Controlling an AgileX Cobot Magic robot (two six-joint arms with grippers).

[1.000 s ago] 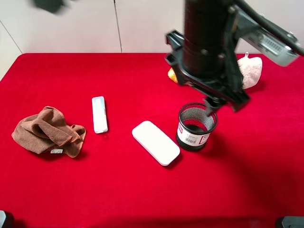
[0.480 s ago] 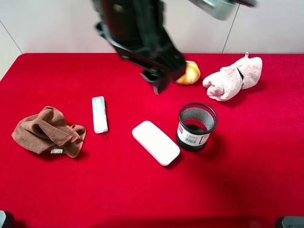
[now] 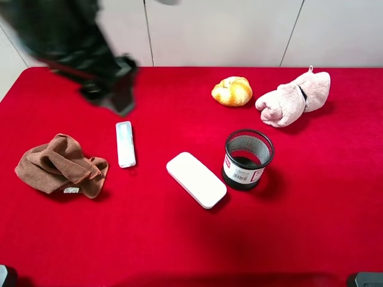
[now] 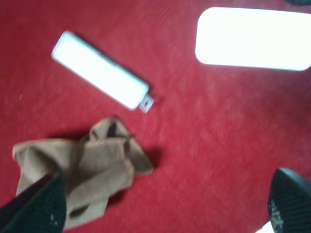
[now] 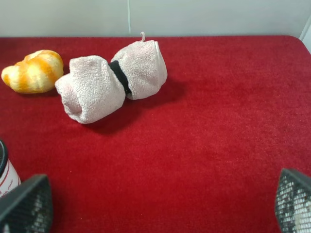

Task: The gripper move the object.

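The black wire-mesh pen cup (image 3: 248, 159) with a white and red barcode label stands upright on the red table, right of centre. Only its edge shows in the right wrist view (image 5: 5, 175). My left gripper (image 3: 114, 98) is a blurred black claw at the back left, far from the cup and above the white stick (image 3: 125, 143). In the left wrist view my left gripper (image 4: 167, 194) is open and empty over the cloth. My right gripper (image 5: 160, 194) is open and empty, and is out of the exterior view.
A white flat oblong case (image 3: 196, 179) lies left of the cup. A crumpled brown cloth (image 3: 60, 165) lies at the left. A bread roll (image 3: 232, 91) and a pink rolled towel (image 3: 293, 98) lie at the back right. The table's red surface (image 3: 179, 239) spreads across the front.
The left arm has swung from over the pen cup across the table to the back left. The cup stands where it was, with nothing holding it.
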